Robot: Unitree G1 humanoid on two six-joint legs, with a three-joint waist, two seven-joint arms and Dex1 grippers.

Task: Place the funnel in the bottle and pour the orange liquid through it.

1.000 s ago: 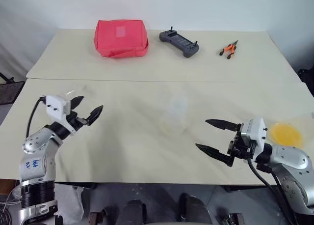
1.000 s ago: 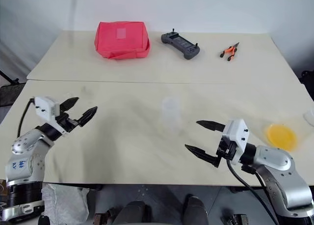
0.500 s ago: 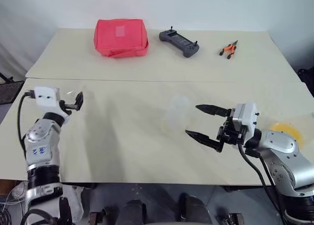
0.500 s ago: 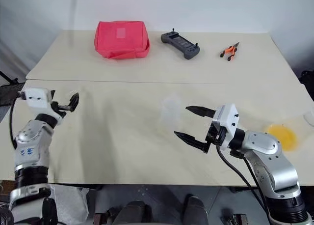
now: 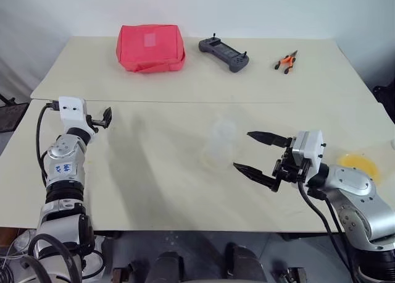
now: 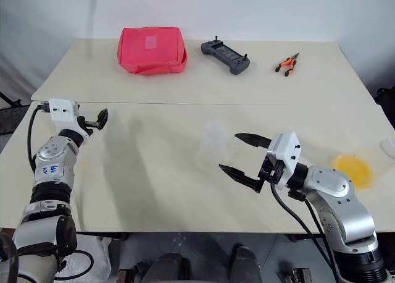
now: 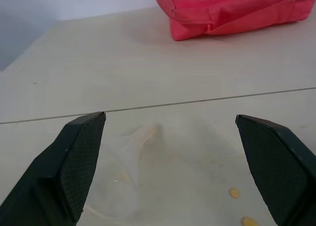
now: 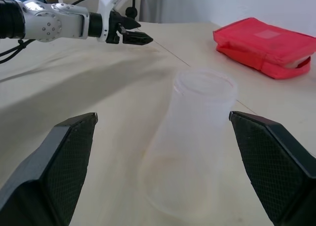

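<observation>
Left gripper (image 5: 106, 117) wide open, nothing between its fingers (image 7: 74, 171); it hovers at the left side of the near table (image 5: 154, 190), pointing forward. The funnel (image 7: 121, 179) lies on its side on the tabletop just ahead of and below this gripper, nearer one finger than the other, spout pointing away toward the seam between the two tables; no contact with either finger. Right gripper (image 5: 259, 156) also spread to full width, empty, pointing left across the table. The bottle (image 8: 190, 147) stands upright directly ahead of it, lined up with the gap between the fingers (image 8: 54, 171) but beyond their tips, untouched. The orange liquid (image 5: 359, 166) sits in a clear cup behind this gripper, at the right edge of the table, beside the forearm. Well beyond both grippers, on the far table: red pouch (image 5: 150, 47), grey controller (image 5: 224, 54), orange-handled pliers (image 5: 286, 61)
</observation>
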